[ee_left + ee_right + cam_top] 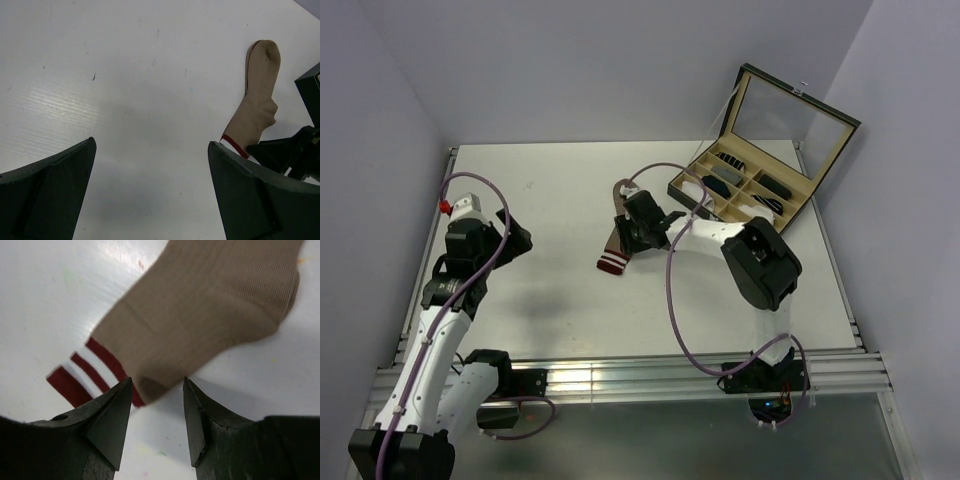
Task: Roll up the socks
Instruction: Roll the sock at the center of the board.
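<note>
The tan-brown sock (pixel 616 243) lies flat on the white table, its red-and-white striped cuff (pixel 612 264) toward the near side. My right gripper (pixel 638 228) hovers low over it, open and empty. In the right wrist view its jaws (pixel 156 390) stand apart at the sock's (pixel 200 315) lower edge, next to the cuff stripes (pixel 82 372). My left gripper (pixel 512 238) is open and empty over bare table at the left. In the left wrist view, between its fingertips (pixel 152 146), only table shows, with the sock (pixel 260 95) at the far right. White sock rolls are in view in the organiser box.
A tan wooden organiser box (pixel 800 205) with its lid (pixel 788 112) raised stands at the back right, holding several small dark and white sock rolls (pixel 718 186). Walls close in the table (pixel 560 200) on the left, the back and the right.
</note>
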Robot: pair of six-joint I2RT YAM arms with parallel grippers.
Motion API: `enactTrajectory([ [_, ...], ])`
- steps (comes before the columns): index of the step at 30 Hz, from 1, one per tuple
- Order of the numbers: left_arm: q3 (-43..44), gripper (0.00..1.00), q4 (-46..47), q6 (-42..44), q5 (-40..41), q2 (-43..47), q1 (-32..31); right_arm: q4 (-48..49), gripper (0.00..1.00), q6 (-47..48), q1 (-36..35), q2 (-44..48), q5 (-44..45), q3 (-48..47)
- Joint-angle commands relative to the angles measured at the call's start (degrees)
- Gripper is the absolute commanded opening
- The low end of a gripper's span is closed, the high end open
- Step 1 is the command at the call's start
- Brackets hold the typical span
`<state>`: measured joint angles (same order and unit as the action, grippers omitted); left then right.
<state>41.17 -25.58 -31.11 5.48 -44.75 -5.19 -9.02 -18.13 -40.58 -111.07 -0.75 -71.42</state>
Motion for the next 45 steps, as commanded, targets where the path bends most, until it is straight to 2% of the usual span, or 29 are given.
enactTrajectory([
  [1, 0.0, 0.99, 1.4, 0.9, -0.7, -0.1, 0.3, 1.8, 0.53, 7.5, -1.3, 6.2, -0.8, 2.3],
  [7, 0.3, 1.00, 1.8, 0.8, -1.7, -1.1, 0.6, -1.2, 0.53, 16.8, -6.3, 8.6, -1.5, 3.0],
  [14, 0.2, 1.00, 1.7, 0.8, -2.0, -1.6, 0.8, -6.4, 0.54, 24.7, -11.7, 3.8, 6.0, -1.8],
  [34, 0.2, 0.99, 1.9, 0.7, -2.4, -1.5, 0.8, -4.3, 0.52, 27.5, -16.3, -2.5, 11.0, -1.0],
  [38, 0.1, 0.99, 1.8, 0.7, -2.3, -1.5, 0.8, -4.2, 0.45, 28.1, -16.6, -3.2, 12.3, -1.0],
  [42, 0.1, 0.99, 1.8, 0.8, -2.3, -1.5, 0.8, -4.1, 0.31, 28.0, -16.7, -3.5, 12.5, -0.4],
  [44, 0.1, 0.99, 1.8, 0.7, -2.3, -1.5, 0.8, -3.7, 0.27, 27.8, -16.9, -3.4, 12.3, 0.0],
  [45, 0.0, 0.99, 1.8, 0.6, -2.4, -1.5, 0.8, -3.7, 0.21, 27.4, -16.7, -3.4, 12.2, 0.2],
])
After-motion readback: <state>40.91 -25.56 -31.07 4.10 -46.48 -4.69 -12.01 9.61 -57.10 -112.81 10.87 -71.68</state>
